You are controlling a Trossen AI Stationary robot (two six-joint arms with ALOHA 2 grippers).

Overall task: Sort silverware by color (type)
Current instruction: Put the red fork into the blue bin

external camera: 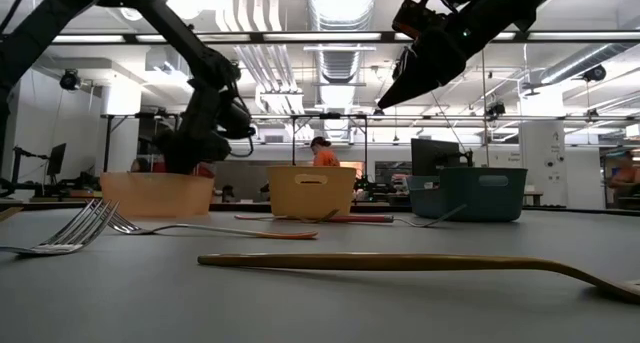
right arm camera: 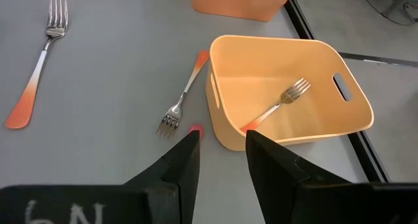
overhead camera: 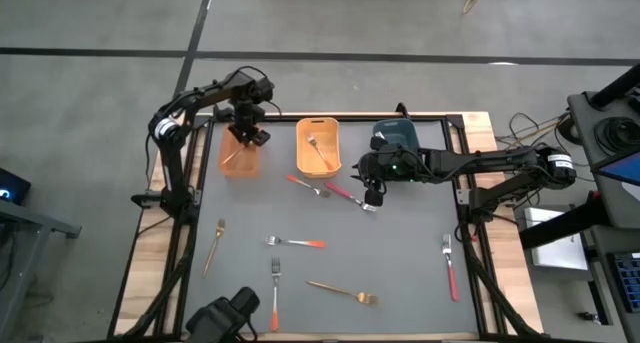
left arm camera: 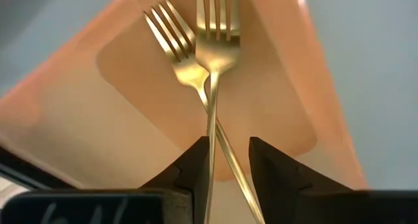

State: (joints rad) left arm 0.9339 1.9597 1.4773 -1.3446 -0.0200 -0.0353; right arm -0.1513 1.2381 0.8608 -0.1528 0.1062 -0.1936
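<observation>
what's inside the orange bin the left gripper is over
Two gold forks lie crossed on the floor of the orange bin, directly below the left gripper, whose fingers stand apart. The gripper's fingers hide the handle ends and that end of the bin.

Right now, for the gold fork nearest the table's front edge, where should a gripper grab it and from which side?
Grip the gold fork mid-handle, coming straight down with the fingers across it. It lies flat on the table, so nothing can get under it from the side. The handle is slim and straight, while the tined end is wider.
</observation>
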